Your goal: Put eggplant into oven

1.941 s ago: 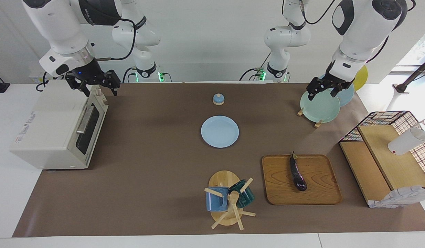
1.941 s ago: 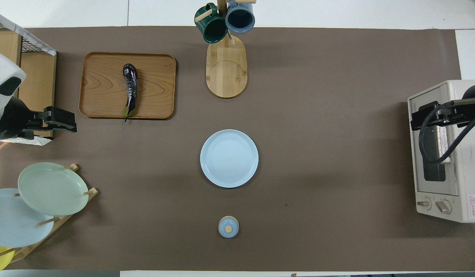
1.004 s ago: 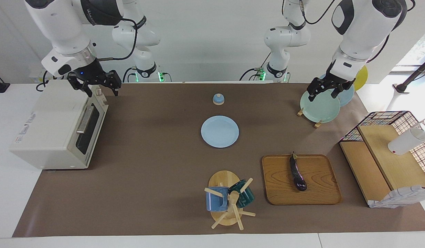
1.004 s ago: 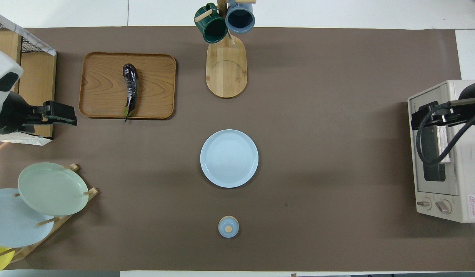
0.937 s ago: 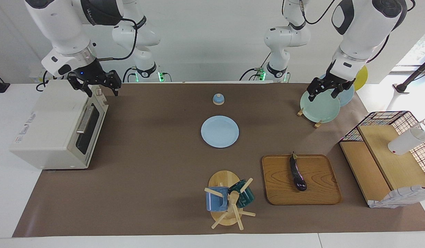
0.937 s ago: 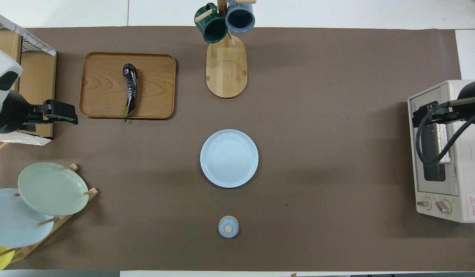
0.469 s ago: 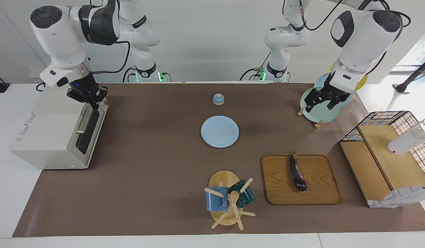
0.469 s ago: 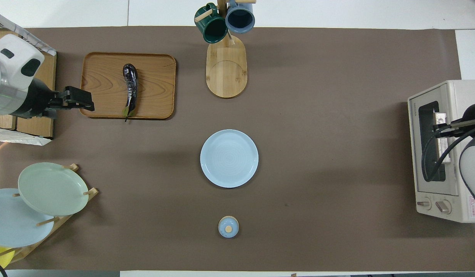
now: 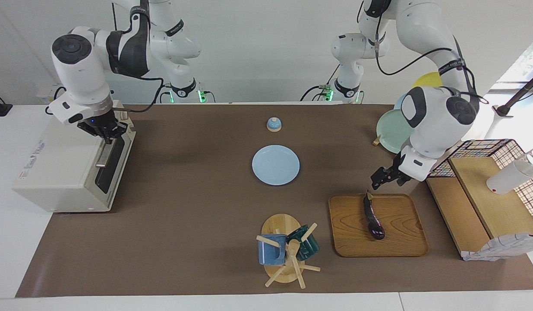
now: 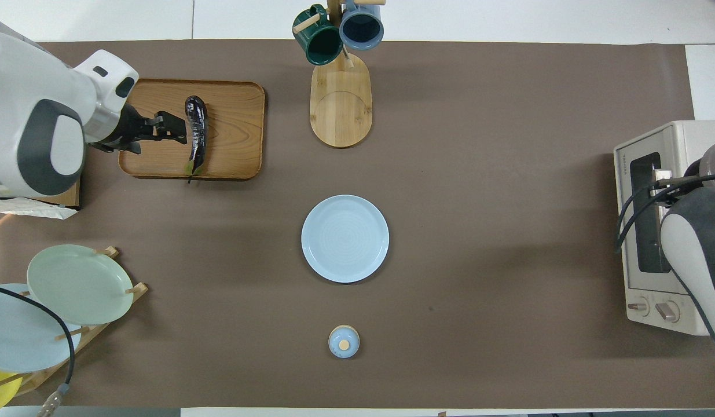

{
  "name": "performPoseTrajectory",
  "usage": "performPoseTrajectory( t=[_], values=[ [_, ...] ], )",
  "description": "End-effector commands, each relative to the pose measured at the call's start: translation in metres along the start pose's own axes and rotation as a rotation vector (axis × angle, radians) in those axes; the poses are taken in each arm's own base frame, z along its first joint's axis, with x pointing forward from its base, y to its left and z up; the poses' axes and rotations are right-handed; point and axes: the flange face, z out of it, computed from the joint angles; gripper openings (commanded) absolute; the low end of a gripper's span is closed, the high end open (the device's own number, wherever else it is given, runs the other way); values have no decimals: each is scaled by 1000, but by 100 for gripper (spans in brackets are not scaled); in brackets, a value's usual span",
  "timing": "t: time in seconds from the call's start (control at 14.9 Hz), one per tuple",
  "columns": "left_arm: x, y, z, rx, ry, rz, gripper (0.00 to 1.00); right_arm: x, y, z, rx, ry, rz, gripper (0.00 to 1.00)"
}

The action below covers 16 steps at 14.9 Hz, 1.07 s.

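Right gripper (image 9: 107,137) had clamped shut on oven (image 9: 72,166) handle; left gripper (image 9: 375,182), wide open, had swung beside eggplant (image 9: 373,217). Door-opening and pickup next.

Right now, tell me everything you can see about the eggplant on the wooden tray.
The eggplant is small, slender and glossy, dark purple-black, with a short stem cap at the end nearer the robots. It lies flat on the wooden tray, lengthwise away from the robots, slightly curved. Only the tray touches it. The left gripper hangs over the tray's edge near the stem end, open and not in contact.
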Motion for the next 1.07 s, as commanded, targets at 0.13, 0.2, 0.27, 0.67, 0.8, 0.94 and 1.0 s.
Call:
performPoseTrajectory(
  t=[0.13, 0.2, 0.27, 0.67, 0.8, 0.94, 1.0],
  values=[
    [20, 16, 69, 75, 13, 116, 100, 3, 2, 21, -47, -5, -9, 0],
    [20, 16, 74, 83, 7, 139, 100, 3, 3, 28, -57, 4, -23, 0],
    [21, 16, 75, 82, 14, 157, 100, 2, 12, 35, -56, 6, -40, 0],
    [18, 21, 93, 74, 22, 177, 100, 1, 0, 43, -40, 0, -75, 0],
    [17, 20, 94, 75, 17, 192, 100, 4, -25, 55, -5, 21, -96, 0],
    [16, 19, 94, 74, 15, 220, 97, 3, -39, 66, 34, 38, -91, 0],
    [16, 19, 94, 74, 15, 222, 92, 5, -45, 73, 47, 47, -98, 0]
  ],
)
